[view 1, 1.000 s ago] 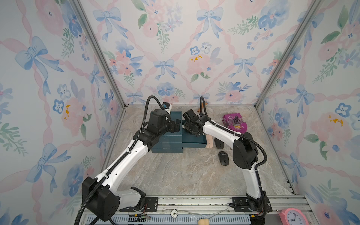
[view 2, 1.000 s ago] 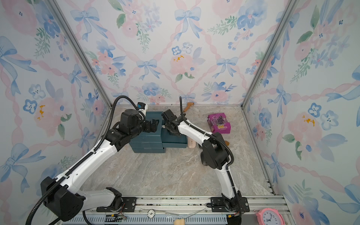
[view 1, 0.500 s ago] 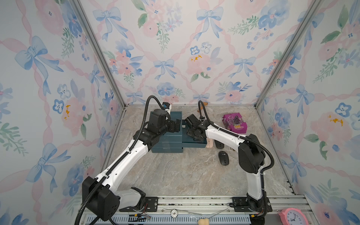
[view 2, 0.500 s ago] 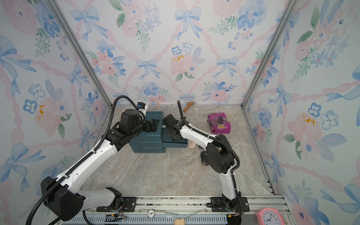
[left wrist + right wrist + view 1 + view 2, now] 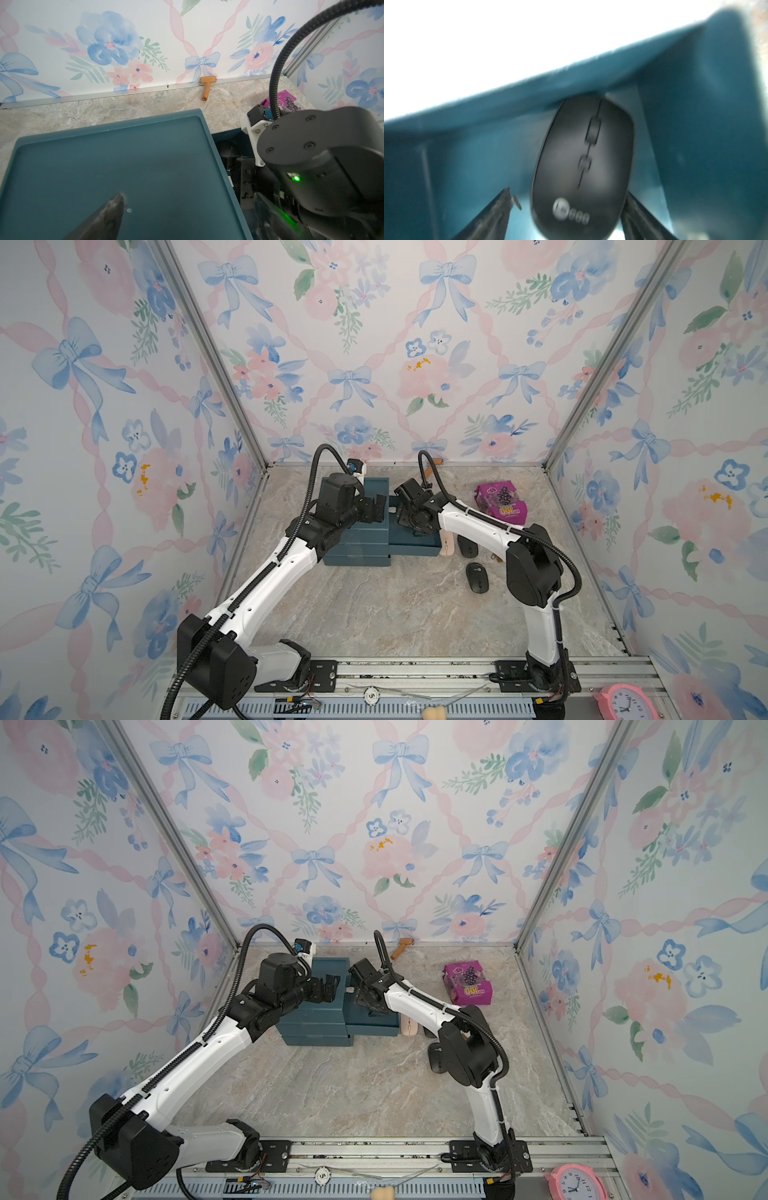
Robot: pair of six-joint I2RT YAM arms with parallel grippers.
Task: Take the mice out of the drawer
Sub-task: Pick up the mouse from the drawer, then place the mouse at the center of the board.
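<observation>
A teal cabinet (image 5: 357, 547) stands at the back of the table, with its drawer (image 5: 415, 549) pulled out to the right. My right gripper (image 5: 411, 519) reaches down into the drawer. In the right wrist view it (image 5: 568, 195) is open around a black mouse (image 5: 583, 162) that lies against the drawer wall; one finger (image 5: 500, 207) stands clear of the mouse. My left gripper (image 5: 376, 509) is open over the cabinet top (image 5: 116, 166), with one finger (image 5: 112, 214) above it. On the table to the right of the drawer lie a pink mouse (image 5: 446, 543) and two black mice (image 5: 476, 577) (image 5: 466, 545).
A purple packet (image 5: 500, 502) lies at the back right. A wooden roller (image 5: 206, 89) rests against the back wall. A pink clock (image 5: 623, 701) sits on the front rail. Flowered walls close in the left, back and right sides.
My right gripper has shifted a little sideways in the drawer, and the right arm's elbow has swung to the right. The left arm has stayed where it was.
</observation>
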